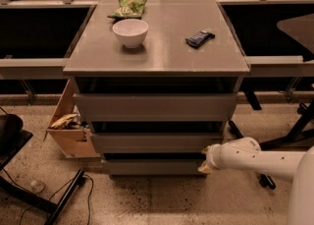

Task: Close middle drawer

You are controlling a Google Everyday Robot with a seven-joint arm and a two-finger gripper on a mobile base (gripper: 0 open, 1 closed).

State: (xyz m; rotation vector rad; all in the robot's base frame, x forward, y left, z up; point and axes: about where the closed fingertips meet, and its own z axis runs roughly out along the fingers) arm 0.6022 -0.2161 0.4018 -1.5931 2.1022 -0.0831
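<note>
The grey cabinet (157, 52) has three drawers. The middle drawer (157, 142) shows its plain flat front, with a dark gap above it, between the taller top drawer (154, 107) and the lowest drawer (152, 166). My gripper (203, 166) is at the end of the white arm (255, 159) that comes in from the right. It sits low, just under the middle drawer's right corner, beside the right end of the lowest drawer. Whether it touches a drawer front is not clear.
On the cabinet top are a white bowl (130, 32), a green chip bag (127, 8) and a dark snack bar (200, 38). A wooden box (68, 126) with items stands at the cabinet's left. A black stand and cables (59, 199) lie on the floor at left; chair legs (289, 135) are at right.
</note>
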